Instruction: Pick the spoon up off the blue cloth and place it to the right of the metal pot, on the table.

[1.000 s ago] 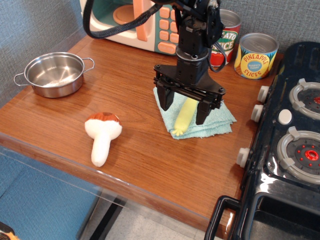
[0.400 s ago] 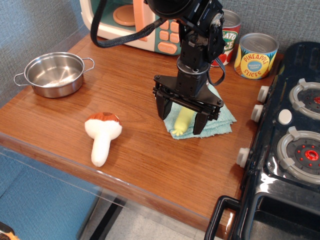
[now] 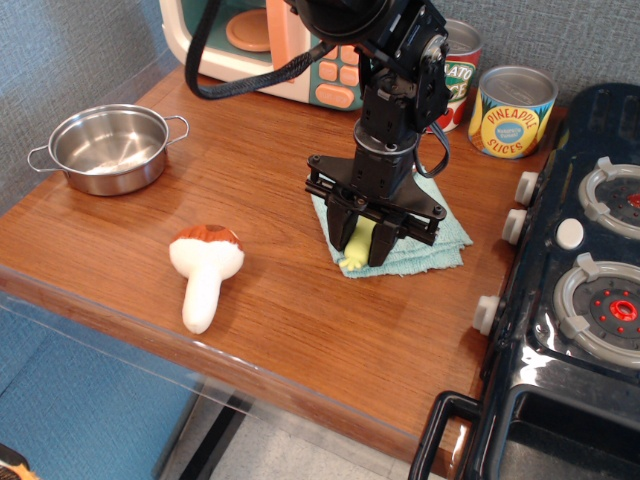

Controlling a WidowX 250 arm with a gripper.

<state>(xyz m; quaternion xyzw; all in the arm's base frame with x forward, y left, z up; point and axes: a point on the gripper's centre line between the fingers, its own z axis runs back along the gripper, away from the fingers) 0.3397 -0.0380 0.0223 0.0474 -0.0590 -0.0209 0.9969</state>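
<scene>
At the centre of the frame, the gripper [image 3: 361, 238] is lowered onto the blue cloth [image 3: 436, 243], its black fingers closed around the pale yellow-green handle of the spoon [image 3: 356, 247]. The spoon's long axis is seen running from lower left toward upper right, crosswise to the jaws; its bowl is hidden. The metal pot [image 3: 107, 148] sits well apart at the upper left, with bare table [image 3: 260, 170] between. A toy mushroom [image 3: 205, 268] lies at lower left.
</scene>
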